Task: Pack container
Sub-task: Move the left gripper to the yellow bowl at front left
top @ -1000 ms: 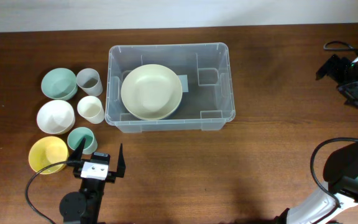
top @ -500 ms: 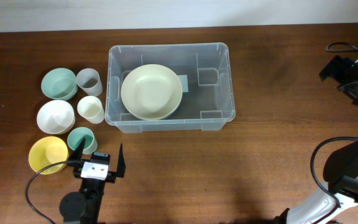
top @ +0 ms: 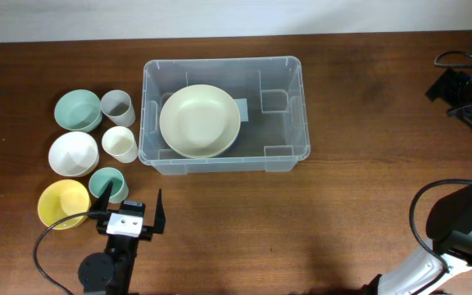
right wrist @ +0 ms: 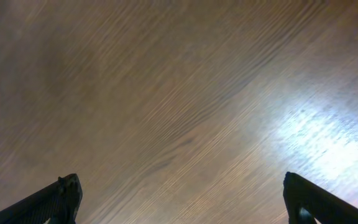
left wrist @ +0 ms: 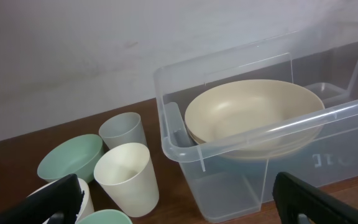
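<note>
Right arm (top: 451,85) has drifted farther right, away from container (top: 220,60).

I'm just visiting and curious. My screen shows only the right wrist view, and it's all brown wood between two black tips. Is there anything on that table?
Observer: Yes. A clear container stands mid-table with a big cream bowl inside it.
Operator: Is anything else there to pack?
Observer: Left of the container stand a green bowl, a white bowl, a yellow bowl, a grey cup, a cream cup and a teal cup.
Operator: And the other arm?
Observer: The left gripper sits open by the teal cup, holding nothing.
</note>
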Available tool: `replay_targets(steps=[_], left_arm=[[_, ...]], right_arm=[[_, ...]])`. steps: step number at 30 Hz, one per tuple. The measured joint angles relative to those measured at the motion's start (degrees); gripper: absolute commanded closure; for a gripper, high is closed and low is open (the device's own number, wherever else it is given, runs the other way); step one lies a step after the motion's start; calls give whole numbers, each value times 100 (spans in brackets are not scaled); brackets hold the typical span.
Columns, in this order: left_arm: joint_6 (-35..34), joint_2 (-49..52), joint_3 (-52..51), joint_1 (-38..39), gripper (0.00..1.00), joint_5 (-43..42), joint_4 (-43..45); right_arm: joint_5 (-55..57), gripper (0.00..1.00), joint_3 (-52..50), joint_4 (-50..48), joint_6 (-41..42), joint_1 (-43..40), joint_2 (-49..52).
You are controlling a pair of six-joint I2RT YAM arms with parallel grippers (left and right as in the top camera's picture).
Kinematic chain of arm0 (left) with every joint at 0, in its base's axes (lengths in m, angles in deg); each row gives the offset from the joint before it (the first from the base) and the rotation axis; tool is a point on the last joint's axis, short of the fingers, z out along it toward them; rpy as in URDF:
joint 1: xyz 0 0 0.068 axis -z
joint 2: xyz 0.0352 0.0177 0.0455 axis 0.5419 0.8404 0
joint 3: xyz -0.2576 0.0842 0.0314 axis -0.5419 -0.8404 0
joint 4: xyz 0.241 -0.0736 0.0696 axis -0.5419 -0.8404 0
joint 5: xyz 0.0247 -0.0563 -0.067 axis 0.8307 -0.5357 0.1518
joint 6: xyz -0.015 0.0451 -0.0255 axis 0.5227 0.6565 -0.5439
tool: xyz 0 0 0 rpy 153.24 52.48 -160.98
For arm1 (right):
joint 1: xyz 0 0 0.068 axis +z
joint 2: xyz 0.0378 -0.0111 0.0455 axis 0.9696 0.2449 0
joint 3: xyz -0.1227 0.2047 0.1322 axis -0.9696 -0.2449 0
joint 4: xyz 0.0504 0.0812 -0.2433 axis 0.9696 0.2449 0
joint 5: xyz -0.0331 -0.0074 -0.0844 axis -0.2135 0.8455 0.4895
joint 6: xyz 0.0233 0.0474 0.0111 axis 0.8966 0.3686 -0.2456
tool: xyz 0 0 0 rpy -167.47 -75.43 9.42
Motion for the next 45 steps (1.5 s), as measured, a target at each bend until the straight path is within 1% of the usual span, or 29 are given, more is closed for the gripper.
replay_targets(steps=[18,24,27,35,37,40,42,45], left_arm=[[0,0,0,0,0,2,26],[-9,0,0,0,0,-98,308],[-125,0,0,0,0,-155,560],[-251,15,96,0,0,-155,590],[-267,138,291,0,0,-57,431],[-269,640,835,-22,0,94,-85],[-291,1252,1458,-72,0,153,-686],[-310,2481,2636,-160,0,203,-1550]], right_arm=[[481,1,-22,-76,2,0,66],[490,1,-37,-13,0,0,98],[492,1,-37,-15,2,0,98],[509,1,-37,-15,0,0,98],[516,1,-37,-15,0,0,98],[531,1,-37,-13,2,0,98],[535,1,-39,-11,-2,0,98],[549,1,-42,-11,0,0,98]])
